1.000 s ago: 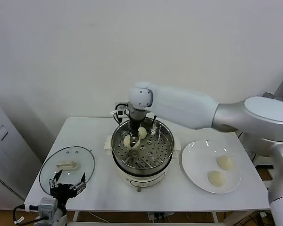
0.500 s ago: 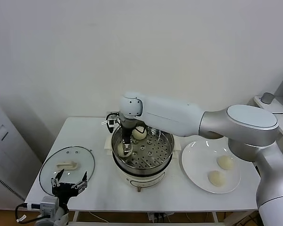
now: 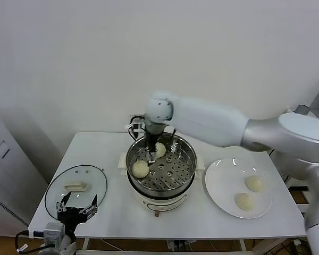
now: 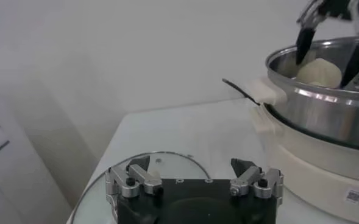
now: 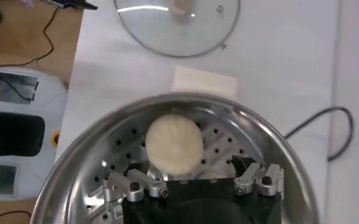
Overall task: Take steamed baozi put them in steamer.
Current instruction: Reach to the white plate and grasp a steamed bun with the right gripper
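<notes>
Right gripper (image 3: 150,150) hung over the steamer (image 3: 160,166), fingers (image 5: 125,185) spread wide, holding nothing, one baozi (image 5: 174,143) just below them on the perforated tray. Left gripper (image 3: 74,208) sat parked at the tabletop's front left corner, fingers (image 4: 127,182) wide too, empty, above the glass lid (image 3: 75,188). White table (image 3: 109,218) against a plain white wall (image 3: 95,58), grey cabinet (image 3: 5,175) at its left. Steamer mid-table held two baozi (image 3: 140,168); the white plate (image 3: 219,188) near the right edge held two more (image 3: 254,183). Four baozi, one steamer, one plate, one lid.
</notes>
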Available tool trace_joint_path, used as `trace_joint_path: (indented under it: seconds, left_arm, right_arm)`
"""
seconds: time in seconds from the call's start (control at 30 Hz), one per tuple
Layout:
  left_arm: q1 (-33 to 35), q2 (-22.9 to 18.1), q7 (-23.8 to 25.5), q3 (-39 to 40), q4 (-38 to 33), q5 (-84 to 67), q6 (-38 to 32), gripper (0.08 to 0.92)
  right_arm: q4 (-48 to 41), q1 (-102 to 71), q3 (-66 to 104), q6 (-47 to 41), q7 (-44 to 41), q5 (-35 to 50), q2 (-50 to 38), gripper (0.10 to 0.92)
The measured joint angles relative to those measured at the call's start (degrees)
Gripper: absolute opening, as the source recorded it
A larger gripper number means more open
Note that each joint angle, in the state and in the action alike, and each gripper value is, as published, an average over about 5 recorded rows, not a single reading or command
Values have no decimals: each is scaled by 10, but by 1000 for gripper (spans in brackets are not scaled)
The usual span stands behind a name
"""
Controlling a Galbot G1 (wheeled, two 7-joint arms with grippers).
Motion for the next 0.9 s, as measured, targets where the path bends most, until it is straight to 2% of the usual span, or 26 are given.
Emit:
trace_joint_path:
  seconds: [0.27,0.5,0.7,0.9]
  left_arm:
    - [4,0,-3,-1,-1,-12,0,823]
    - [6,0,-4,-3,4,-27,0,823]
    - [15,0,-3,-2,3,-31,1,823]
    - [31,0,-3,-5,-4,-29,2,823]
  right_arm:
    - [68,53,-1,16,-41,-19,-148,823]
    - [106,53,13,138,-81,-66,-300,823]
    - [124,-40,92,235,-105,-127,-385,823]
    - [125,-167,175,299,-113,-198,-421,823]
